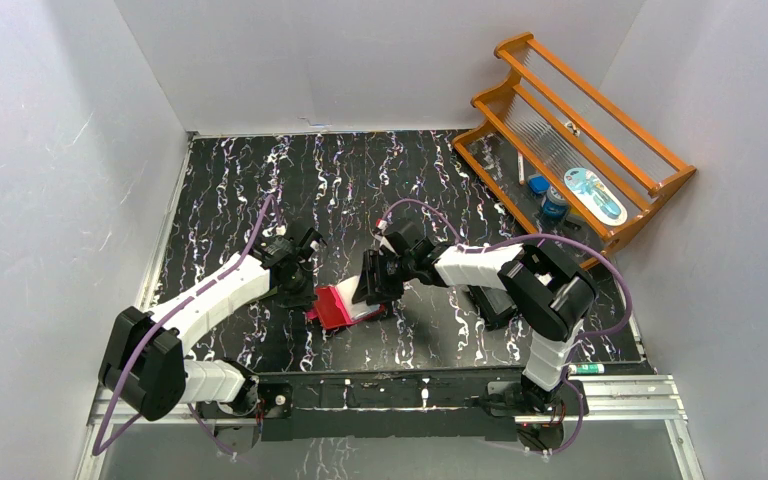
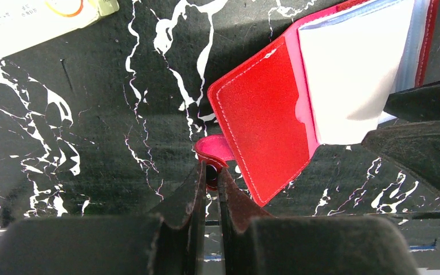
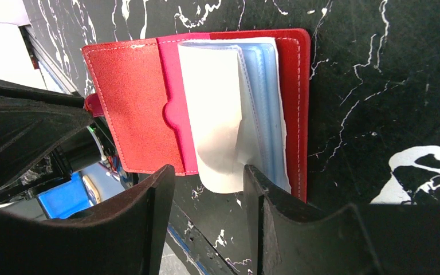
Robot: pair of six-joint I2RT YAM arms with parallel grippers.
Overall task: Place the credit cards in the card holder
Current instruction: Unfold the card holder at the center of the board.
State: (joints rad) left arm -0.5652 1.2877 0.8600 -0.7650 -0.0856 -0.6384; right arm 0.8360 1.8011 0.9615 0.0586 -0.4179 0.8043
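The card holder lies open on the black marbled table, its red cover flat and its clear bluish pockets fanned. A white leaf curls up from the pockets; I cannot tell whether it is a card or a pocket. My left gripper is shut on the holder's small red snap tab at its edge. My right gripper is open at the holder's other side, and the white leaf's end lies between its fingers. The orange card is out of view.
A black box sits partly under my right arm. A wooden rack with small items stands at the back right. A pale flat object shows at the left wrist view's top-left edge. White walls enclose the table.
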